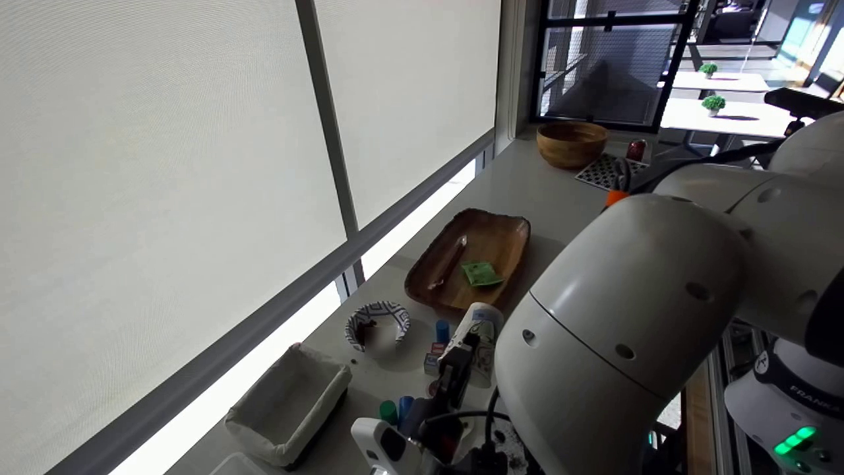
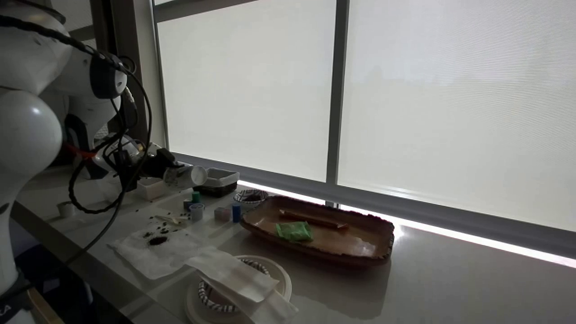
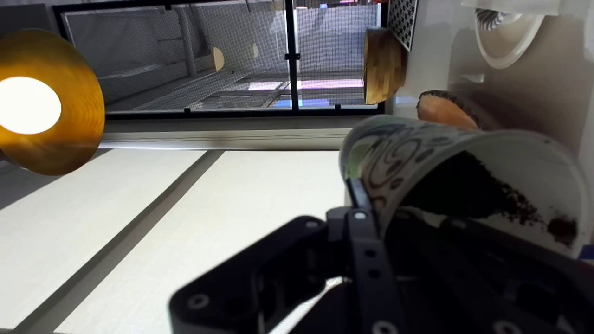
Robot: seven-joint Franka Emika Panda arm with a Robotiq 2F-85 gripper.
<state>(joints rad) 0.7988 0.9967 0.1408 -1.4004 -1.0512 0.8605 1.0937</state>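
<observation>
Paper cup (image 3: 403, 153) with a swirled print hangs in the grasp of the gripper (image 3: 403, 208), whose jaws are clamped on it; one finger (image 3: 364, 208) presses against the printed outside, while its mate is too dark in the wrist view to place exactly. The cup lies tipped nearly on its side above the counter (image 2: 454, 279), mouth turned toward the gripper, and dark grounds (image 3: 459, 190) sit inside, crumbs scattered along the white wall. In an exterior view, a paper towel (image 2: 157, 263) on the counter carries a dark heap (image 2: 157, 240); near it stand a small translucent cup (image 2: 196, 213), a green cylinder (image 2: 195, 196) and a blue cylinder (image 2: 236, 213). A wooden tray (image 2: 362, 245) holds a green packet (image 2: 294, 231) and a long reddish-brown stick (image 2: 315, 220). Near the tray is a patterned bowl (image 1: 376, 309) with something dark in it, and just beside that a cloth-lined basket (image 1: 316, 412). A round plate (image 2: 192, 297) bears a striped bowl (image 2: 204, 294) partly covered by folded napkins (image 2: 238, 274).
</observation>
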